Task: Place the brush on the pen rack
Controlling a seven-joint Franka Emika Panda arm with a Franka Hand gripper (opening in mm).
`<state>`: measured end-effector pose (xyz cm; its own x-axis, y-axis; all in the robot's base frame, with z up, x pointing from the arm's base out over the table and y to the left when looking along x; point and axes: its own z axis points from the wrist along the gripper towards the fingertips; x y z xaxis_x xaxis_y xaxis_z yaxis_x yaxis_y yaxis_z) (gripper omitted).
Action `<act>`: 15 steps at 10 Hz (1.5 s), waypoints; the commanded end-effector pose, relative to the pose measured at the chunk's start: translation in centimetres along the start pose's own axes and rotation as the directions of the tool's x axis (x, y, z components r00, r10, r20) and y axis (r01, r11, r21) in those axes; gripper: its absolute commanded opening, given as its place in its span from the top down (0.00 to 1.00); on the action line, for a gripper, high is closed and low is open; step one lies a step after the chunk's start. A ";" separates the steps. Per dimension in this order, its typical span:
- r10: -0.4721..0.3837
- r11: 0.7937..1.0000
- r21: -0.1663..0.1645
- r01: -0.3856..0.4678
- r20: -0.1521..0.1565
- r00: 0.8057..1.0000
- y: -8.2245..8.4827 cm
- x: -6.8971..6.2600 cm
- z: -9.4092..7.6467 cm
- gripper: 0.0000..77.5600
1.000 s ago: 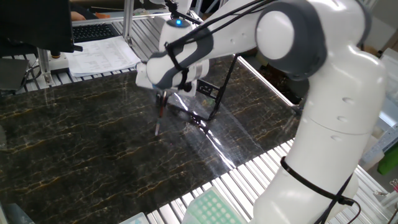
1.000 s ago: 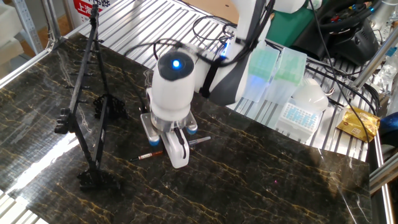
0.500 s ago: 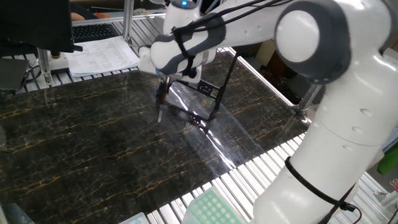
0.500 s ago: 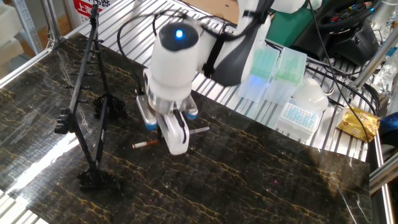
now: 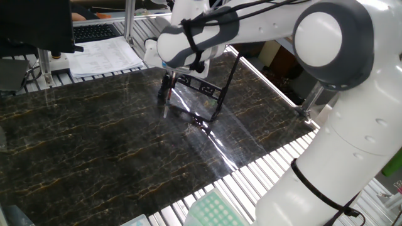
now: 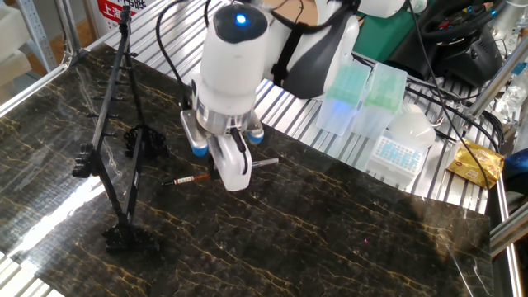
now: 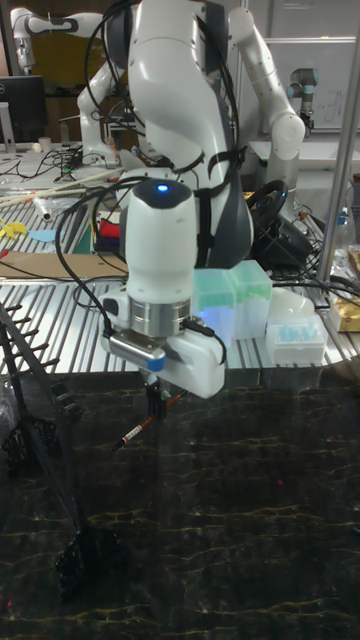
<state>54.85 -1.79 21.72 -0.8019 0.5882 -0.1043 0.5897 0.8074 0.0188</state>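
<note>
The brush [image 5: 164, 108] is a thin reddish-brown stick with a pale end, and my gripper [image 5: 167, 94] is shut on it near its dark section. It hangs tilted a little above the dark marble table, just left of the pen rack [image 5: 204, 88], a black thin-rod frame with a slotted cross panel. In the other fixed view the brush [image 6: 188, 178] sticks out on both sides of the gripper [image 6: 233, 175], and the rack [image 6: 114, 107] stands apart to the left. The tall view shows the gripper [image 7: 156, 398], the brush [image 7: 133, 431] and the rack [image 7: 30, 432] at the left edge.
Green pipette tip boxes [image 6: 351, 91] and a white tip box [image 6: 396, 153] sit on the slatted metal bench behind the marble top. Papers [image 5: 103, 56] lie at the back left. One of the same green tip boxes shows at the front edge in the view with the papers.
My gripper has risen with the brush held in it. The rack has not moved.
</note>
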 end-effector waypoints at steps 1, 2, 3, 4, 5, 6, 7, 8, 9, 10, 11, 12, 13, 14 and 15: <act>-0.028 1.000 -0.013 0.028 -0.051 0.998 -0.1 0.0 -0.2 0.99; -0.020 1.000 0.006 0.020 -0.037 0.999 -0.1 0.0 -0.2 0.99; -0.003 1.000 0.014 0.004 -0.032 0.999 -0.1 0.0 -0.2 0.99; -0.003 1.000 0.008 0.003 -0.019 1.000 -0.1 0.0 -0.2 0.99; -0.002 1.000 0.008 0.002 -0.004 1.000 -0.1 0.0 -0.2 0.99; 0.001 1.000 0.008 -0.001 0.000 1.000 -0.1 0.0 -0.2 0.99; 0.027 1.000 0.011 -0.027 -0.005 1.000 -0.2 0.0 -1.4 0.99; 0.058 0.998 0.014 -0.058 -0.013 0.998 -0.6 0.2 -3.5 0.99; 0.059 0.998 0.014 -0.059 -0.007 0.998 -1.1 0.3 -4.8 0.99; 0.048 0.999 0.011 -0.048 -0.004 0.999 -1.7 0.4 -6.1 0.99; 0.046 0.999 0.011 -0.046 -0.003 0.999 -1.9 0.4 -6.4 0.99; 0.051 0.998 0.043 -0.051 0.017 0.999 -2.5 0.7 -7.8 0.99; 0.049 0.997 0.066 -0.051 0.031 0.998 -2.8 0.9 -8.4 0.99; 0.042 0.996 0.073 -0.044 0.029 0.999 -4.1 1.4 -10.2 0.99; 0.019 0.997 0.074 -0.021 0.027 0.999 -5.0 1.6 -11.0 0.99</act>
<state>51.68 -3.07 29.93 -0.7770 0.6189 -0.1151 0.6248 0.7805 -0.0212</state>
